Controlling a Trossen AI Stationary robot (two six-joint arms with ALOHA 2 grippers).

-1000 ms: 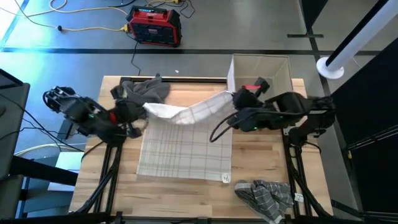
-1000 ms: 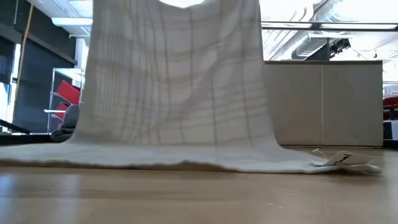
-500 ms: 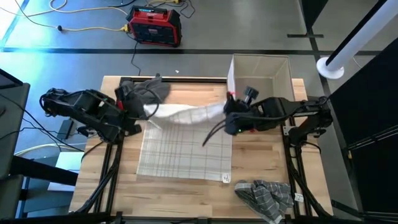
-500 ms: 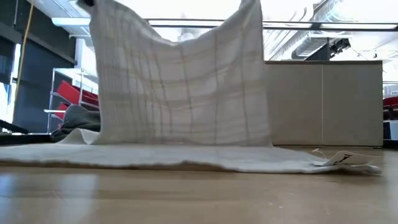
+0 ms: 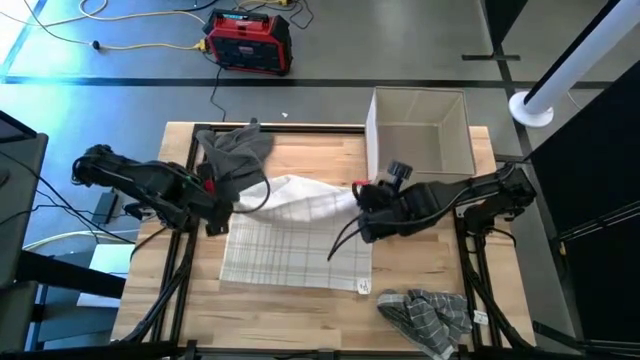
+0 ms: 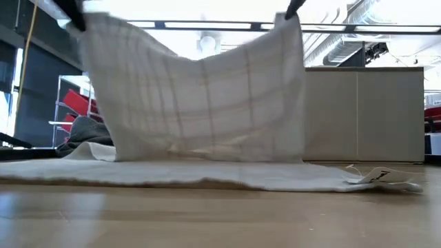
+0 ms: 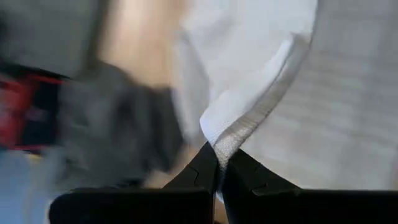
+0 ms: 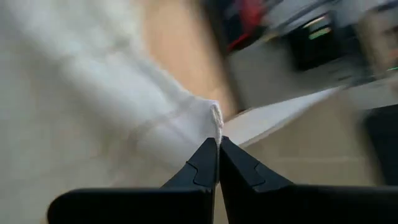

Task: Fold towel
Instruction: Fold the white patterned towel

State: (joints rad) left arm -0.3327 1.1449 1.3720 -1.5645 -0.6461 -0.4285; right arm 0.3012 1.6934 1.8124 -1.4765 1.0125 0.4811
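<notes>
Towel (image 5: 296,232) sits mid-frame in high view, near half flat on the table (image 5: 300,305), far half lifted. Left gripper (image 5: 216,205) pinches one far corner at centre-left, right gripper (image 5: 361,212) pinches the other at centre-right; both wrist views show fingers clamped tight on a white hem, left wrist at (image 7: 219,163), right wrist at (image 8: 217,146). Corners held high and apart so the cloth hangs as a sagging sheet, as in low view (image 6: 196,96), likely to carry the far edge over onto the near edge. Near edge with its tag (image 5: 363,286) lies free toward lower centre, bare wood in front of it. Grey cloth (image 5: 235,150) lies just behind the left gripper, upper left; open box (image 5: 420,130) upper right, near the right arm; striped cloth (image 5: 430,312) lower right, apart from the towel. Forward path looks open.
</notes>
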